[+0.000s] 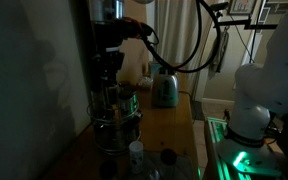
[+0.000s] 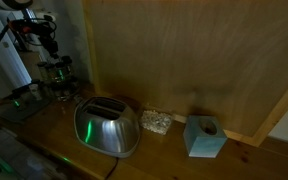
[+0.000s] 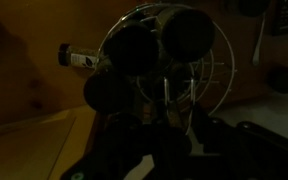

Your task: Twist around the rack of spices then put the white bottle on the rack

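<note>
We see the gripper (image 1: 109, 64) right above the rack of spices (image 1: 117, 112); its fingers' state we cannot tell; the white bottle (image 1: 136, 152) stands on the table (image 1: 174, 125) beside the rack.

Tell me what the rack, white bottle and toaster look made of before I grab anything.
Rack: thin metal wire with a shiny silver finish; slim curved rods catch light in the wrist view. White bottle: pale and matte, probably plastic, though it is too dim to be sure. Toaster: polished metal; its curved shell mirrors the green glow.
</note>
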`<state>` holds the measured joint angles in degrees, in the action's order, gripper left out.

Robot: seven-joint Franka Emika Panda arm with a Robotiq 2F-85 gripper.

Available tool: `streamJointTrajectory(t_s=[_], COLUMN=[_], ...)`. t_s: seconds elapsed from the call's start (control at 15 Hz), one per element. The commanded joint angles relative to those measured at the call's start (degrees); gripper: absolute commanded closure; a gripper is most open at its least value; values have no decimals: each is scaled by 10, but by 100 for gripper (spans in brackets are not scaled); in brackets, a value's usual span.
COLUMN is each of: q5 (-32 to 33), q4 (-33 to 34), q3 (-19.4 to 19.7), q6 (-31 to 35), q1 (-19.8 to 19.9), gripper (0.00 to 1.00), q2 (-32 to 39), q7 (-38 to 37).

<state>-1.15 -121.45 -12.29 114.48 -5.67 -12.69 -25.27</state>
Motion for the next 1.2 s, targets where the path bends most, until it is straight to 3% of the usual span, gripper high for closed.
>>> streamJointTrajectory(t_s=[0.0, 0.8, 0.87, 1.13], q5=[24, 23, 17, 18], q4=[-5, -6, 0, -2], q3=[4, 16, 15, 18], q6=[17, 37, 9, 18], q1=[-13, -44, -39, -41], gripper=[93, 93, 71, 71], q2=[-4, -2, 1, 1], q7=[90, 404, 368, 394])
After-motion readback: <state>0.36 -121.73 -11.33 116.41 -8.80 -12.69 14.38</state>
